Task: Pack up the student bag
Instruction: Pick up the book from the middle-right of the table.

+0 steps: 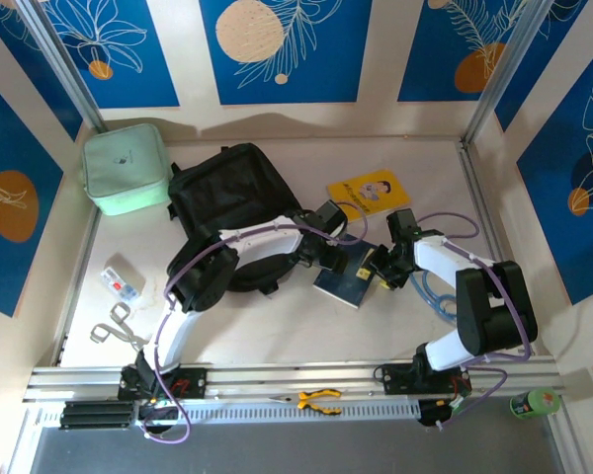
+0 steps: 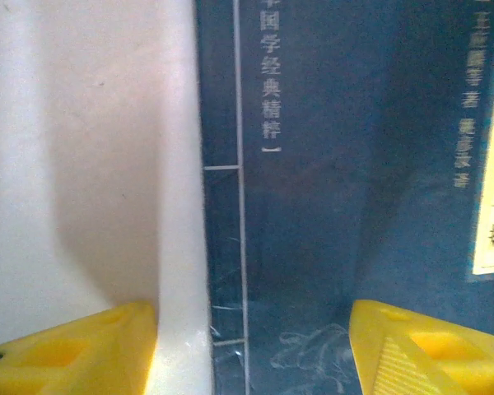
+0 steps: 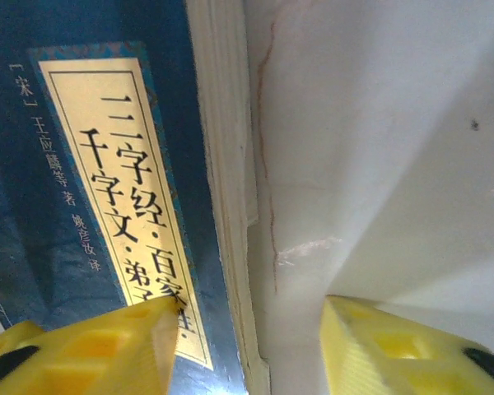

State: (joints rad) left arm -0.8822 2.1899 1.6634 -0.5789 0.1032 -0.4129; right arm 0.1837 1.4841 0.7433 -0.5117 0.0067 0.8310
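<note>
- Two grippers sit over one dark blue book at centre of the top view. Step in hand looks like the pickup of that book for the bag.
- Far left: mint-green case at upper left, with a small packet and scissors below it on the table. All are well apart from the arms.
- Student bag: upper centre-left, just right of the case, lying flat. The left forearm crosses its near edge. Can't tell whether the mouth is unzipped.
- Left gripper: jaws apart, nothing clamped. One yellow finger is over bare table and the other over the cover, with the book's left edge between them.
- Book lies flat on the table, pale title label on its right side.
- Right gripper: jaws apart, nothing clamped. It straddles the page edge, one finger over the label and one over the table.
- Yellow book: upper right of centre, near the blue one but apart from it.
- Next move, my read: a flat book gives a top pinch no purchase. One side needs an edge lifted and the cover and pages clamped, then a carry left to the bag.
- Risk: the book slides instead of lifting, or the bag mouth isn't open enough.
</note>
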